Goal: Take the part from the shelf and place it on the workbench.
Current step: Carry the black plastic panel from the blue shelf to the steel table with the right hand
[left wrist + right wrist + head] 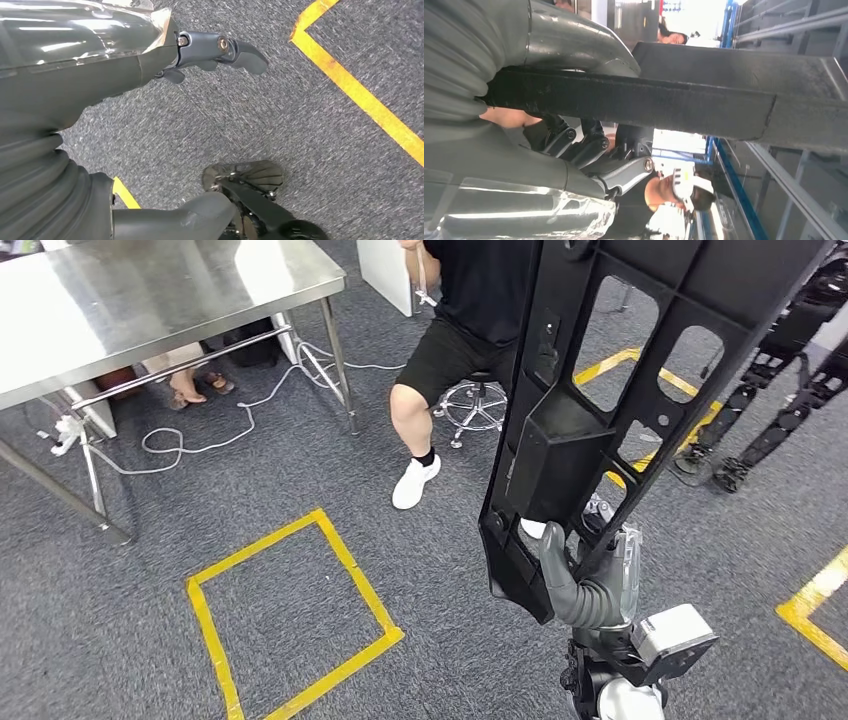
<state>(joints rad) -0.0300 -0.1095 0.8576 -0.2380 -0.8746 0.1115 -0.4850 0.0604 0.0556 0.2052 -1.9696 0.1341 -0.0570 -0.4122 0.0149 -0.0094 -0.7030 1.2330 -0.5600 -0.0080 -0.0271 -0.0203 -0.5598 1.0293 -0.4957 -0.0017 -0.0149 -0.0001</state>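
The part (610, 370) is gripped at its lower end by the right hand (590, 580), long axis rising up and away. The workbench (150, 300) lies far fwd-left. The left hand (220, 50) hangs w/ fingers apart, nothing held.

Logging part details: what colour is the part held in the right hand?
Black; the part shows best in the head view, gripped by the right hand.
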